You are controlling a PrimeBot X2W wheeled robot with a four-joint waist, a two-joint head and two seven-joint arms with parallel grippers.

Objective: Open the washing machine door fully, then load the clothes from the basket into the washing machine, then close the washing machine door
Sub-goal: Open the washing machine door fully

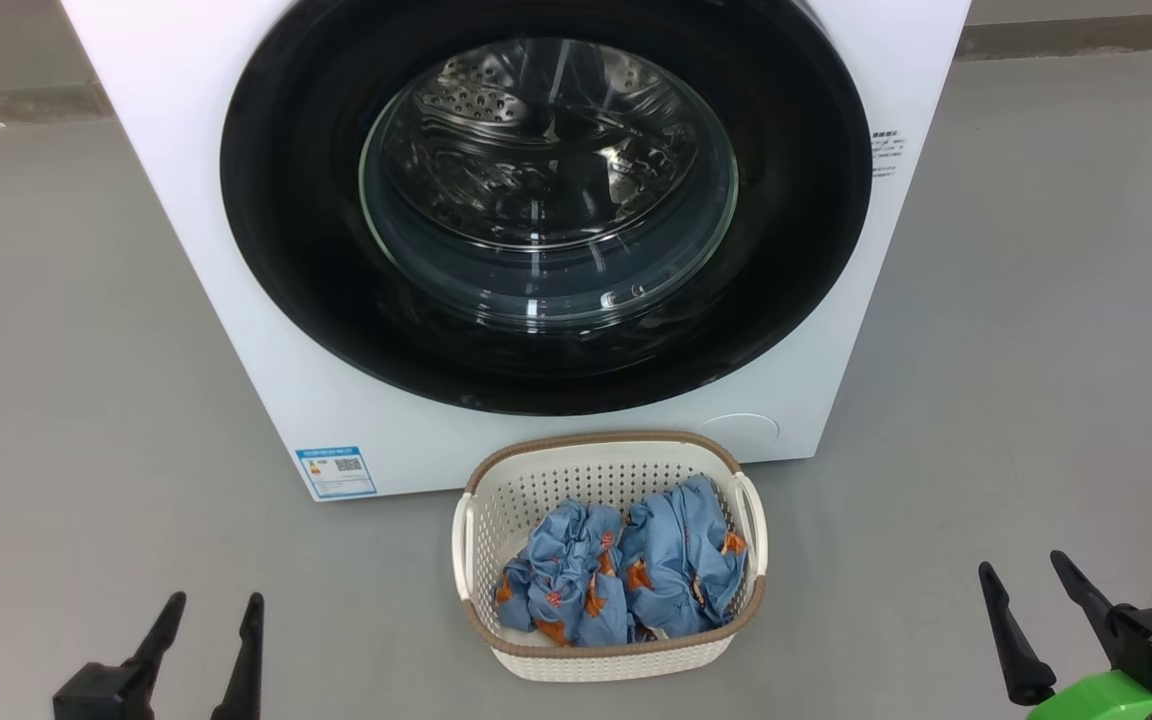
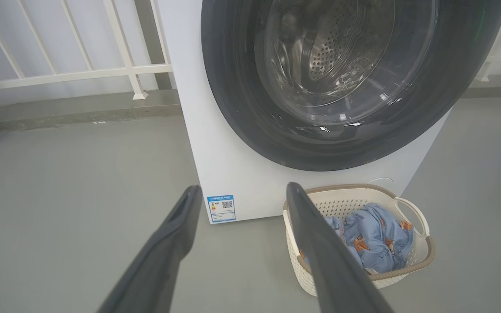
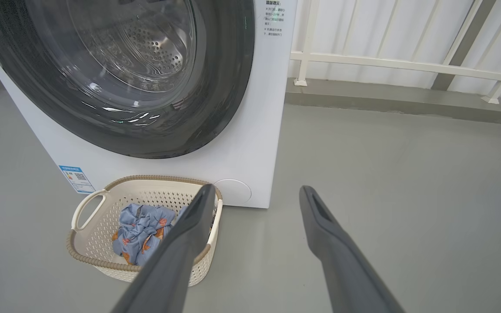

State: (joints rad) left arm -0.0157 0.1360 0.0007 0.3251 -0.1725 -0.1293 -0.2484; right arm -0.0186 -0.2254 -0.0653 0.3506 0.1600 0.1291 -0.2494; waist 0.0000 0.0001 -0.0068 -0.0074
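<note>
The white washing machine (image 1: 236, 330) stands in front of me with its round black-framed door (image 1: 286, 250) shut flat against the front; the steel drum shows through the glass bowl. On the floor just before it sits the cream basket (image 1: 611, 660) holding two light-blue clothes (image 1: 626, 575) with orange patches. My left gripper (image 1: 216, 605) is open low at the left, well away from the basket. My right gripper (image 1: 1026, 565) is open low at the right, also apart from it. Both wrist views show the door (image 2: 233, 108) (image 3: 233, 108), the basket (image 2: 302, 265) (image 3: 102, 269) and open, empty fingers.
Grey floor (image 1: 86, 400) spreads to both sides of the machine. A blue label sticker (image 1: 336, 471) sits at the washer's lower left corner. A white railing (image 2: 72, 76) (image 3: 407, 65) runs along a low kerb behind the machine.
</note>
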